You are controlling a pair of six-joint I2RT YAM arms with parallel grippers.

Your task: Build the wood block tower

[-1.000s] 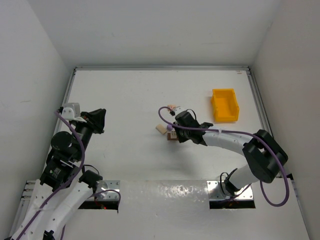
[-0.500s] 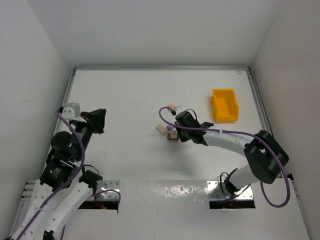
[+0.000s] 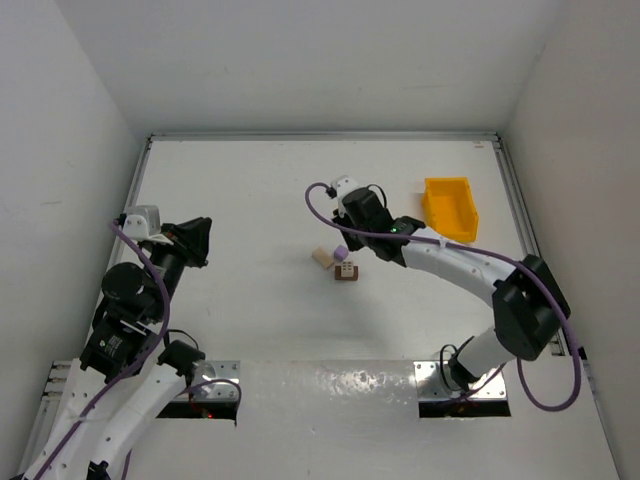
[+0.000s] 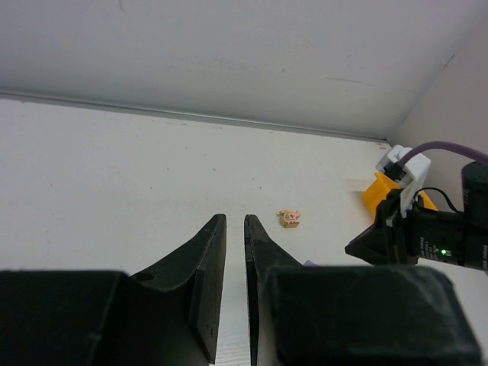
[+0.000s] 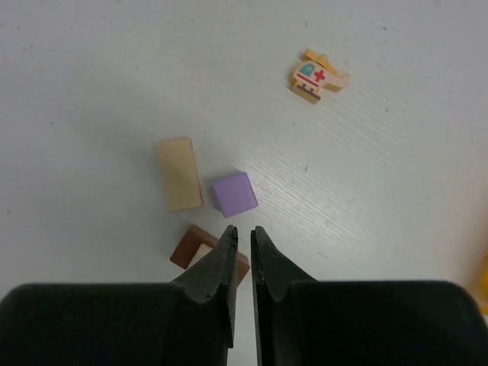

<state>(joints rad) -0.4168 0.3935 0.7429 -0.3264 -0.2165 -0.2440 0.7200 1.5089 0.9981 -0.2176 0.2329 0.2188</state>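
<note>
The blocks sit at the middle of the table, right under the right gripper [image 5: 242,229], whose fingers are almost together with only a thin slit between them and nothing held. The purple block [image 5: 234,193] lies just ahead of the fingertips. The dark brown block [image 5: 187,245] is at the left fingertip and seems to carry a paler piece, mostly hidden. The light tan block [image 5: 180,173] lies to the left, its long axis running along the fingers' line, so the jaws would likely close across its narrow width. The left gripper [image 4: 235,219], likewise nearly closed and empty, hovers well apart, so the right arm is clearly nearer
</note>
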